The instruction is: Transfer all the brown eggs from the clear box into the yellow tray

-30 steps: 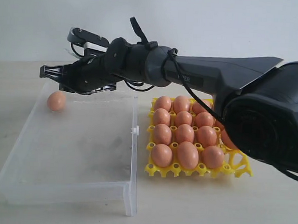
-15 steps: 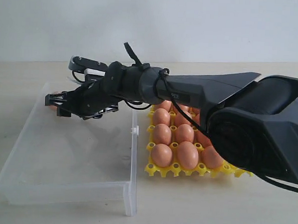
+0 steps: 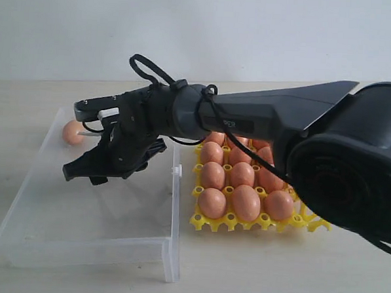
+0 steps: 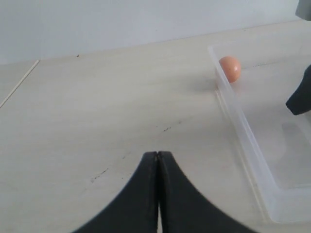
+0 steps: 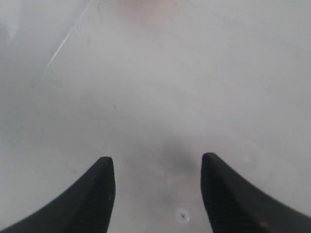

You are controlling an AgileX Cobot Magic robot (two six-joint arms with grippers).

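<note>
1. While hanging over the clear box [image 3: 78, 250] with the right claw [image 3: 83, 171] spread wide and gripping nothing, could easily fumble the one brown egg [image 3: 73, 132] left in there. Sits tucked in the far left corner, right by the wall, well apart from the claw.
2. Biggest worry: bumping the egg with one finger instead of straddling it. Smooth and round, so probably rolls off along the slick box floor, or gets pinned against the wall and cracks.
3. Second worry: squeezing too hard or off-centre. Would likely pop out or break.
4. Corner walls in the way too. Not much room for a finger between egg and wall, by the look of it. Might catch the rim and drag the light box along.
5. Carry looks dicey as well: has to clear the tray-side box wall with the little clasp tab [image 3: 176, 171], then land in the yellow tray [image 3: 309, 221], already packed with eggs [image 3: 245, 203]. Free cell hidden behind the arm, so can't tell which one. Setting down on a neighbour = crack.
6. Left claw [image 4: 158, 154]: pinched shut, empty, parked over bare bench [image 4: 97, 107] outside the box. No obstacle there.
</note>
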